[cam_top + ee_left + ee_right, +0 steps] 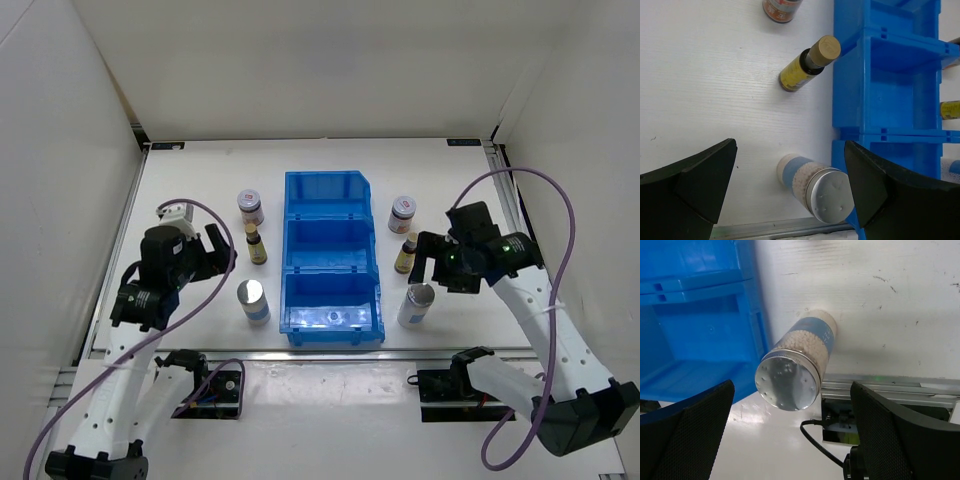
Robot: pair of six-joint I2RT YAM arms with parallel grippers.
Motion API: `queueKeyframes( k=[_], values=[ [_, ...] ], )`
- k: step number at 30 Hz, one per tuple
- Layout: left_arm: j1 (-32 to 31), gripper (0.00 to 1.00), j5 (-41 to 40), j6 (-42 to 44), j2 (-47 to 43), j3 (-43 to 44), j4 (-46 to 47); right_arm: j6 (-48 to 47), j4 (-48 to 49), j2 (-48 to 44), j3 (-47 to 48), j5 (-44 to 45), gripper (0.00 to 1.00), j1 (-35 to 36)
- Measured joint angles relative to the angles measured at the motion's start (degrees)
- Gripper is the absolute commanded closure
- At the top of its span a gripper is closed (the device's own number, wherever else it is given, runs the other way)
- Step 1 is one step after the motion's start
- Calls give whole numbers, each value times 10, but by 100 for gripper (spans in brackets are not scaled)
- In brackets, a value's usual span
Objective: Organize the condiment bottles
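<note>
Observed blue three-compartment plastic bin (290, 250) at centre of white counter (200, 180). Counted six condiment bottles (802, 70), all upright on counter outside bin, three per side. Logged left of bin, far to near: squat white-lidded jar (250, 206), small amber bottle (256, 244), silver-lidded cylindrical shaker (253, 301). Logged right of bin, same order: second white-lidded jar (402, 213), second amber bottle (406, 254), second silver-lidded shaker (416, 305). Found left gripper (218, 250) spread wide, holding nothing, poised left of amber bottle and first shaker. Found right gripper (432, 265) fully spread, holding nothing, poised near second shaker.
</note>
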Motion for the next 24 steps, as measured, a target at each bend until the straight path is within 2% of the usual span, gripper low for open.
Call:
queueKeyframes(
  k=[5, 12, 21, 23, 24],
  values=[
    [0, 1, -3, 0, 29, 0, -1, 10, -5, 6, -1, 0, 0, 0],
    [0, 1, -9, 0, 26, 1, -2, 31, -2, 48, -14, 5, 0, 9],
    [0, 1, -16, 0, 47, 1, -2, 86, 10, 73, -54, 24, 0, 76],
    [0, 1, -16, 0, 52, 1, -4, 102, 9, 82, -64, 35, 4, 88],
    [0, 1, -16, 0, 52, 1, -4, 110, 9, 86, -68, 42, 8, 93]
  ],
)
